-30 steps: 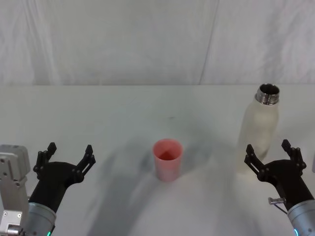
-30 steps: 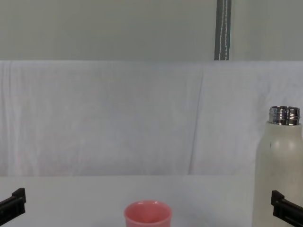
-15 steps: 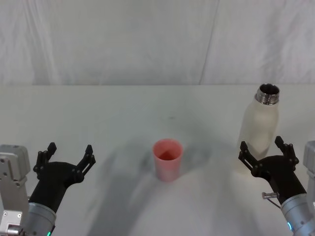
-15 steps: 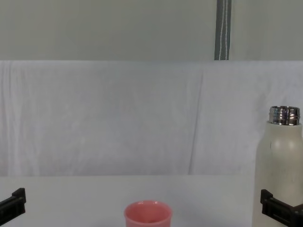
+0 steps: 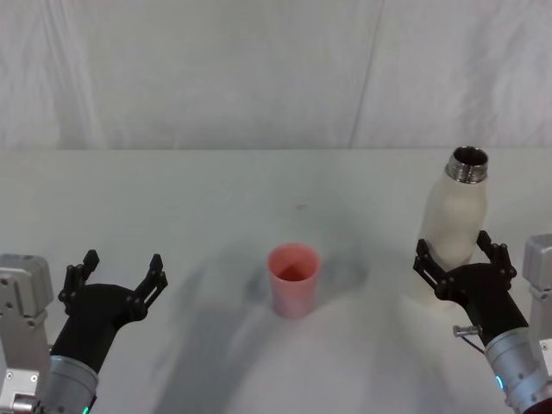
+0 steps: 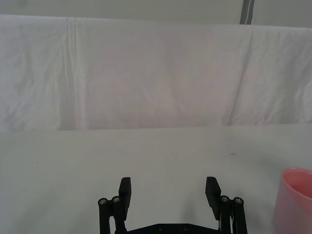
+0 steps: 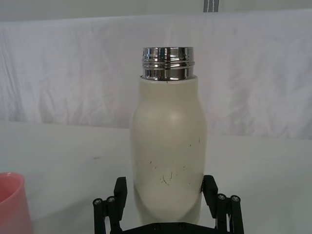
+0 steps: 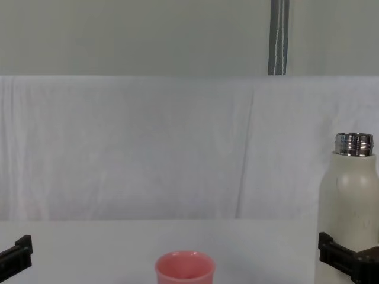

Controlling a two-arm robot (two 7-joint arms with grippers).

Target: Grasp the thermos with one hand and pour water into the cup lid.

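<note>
So far: nothing is grasped or poured.
Thermos (image 5: 452, 226): upright on the table (image 5: 198, 190), uncapped, well to the right of the cup lid (image 5: 293, 279).
Right gripper (image 5: 455, 257): fingers spread wide on either side of the thermos's lower body, not clamped.
Left gripper (image 5: 116, 274): parked left of the cup lid, fingers apart, holding nothing.
Left to do: close on the thermos, lift, carry it over the cup lid, tip.

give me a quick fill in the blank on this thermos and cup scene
1. The right tool has its fingers open on either side of the tall cream-white ____.
2. The small round cup is coloured ____.
3. The thermos neck has no ____ on it.
4. The left tool is ____, holding nothing.

Missing: thermos; pink; cap; open
</note>
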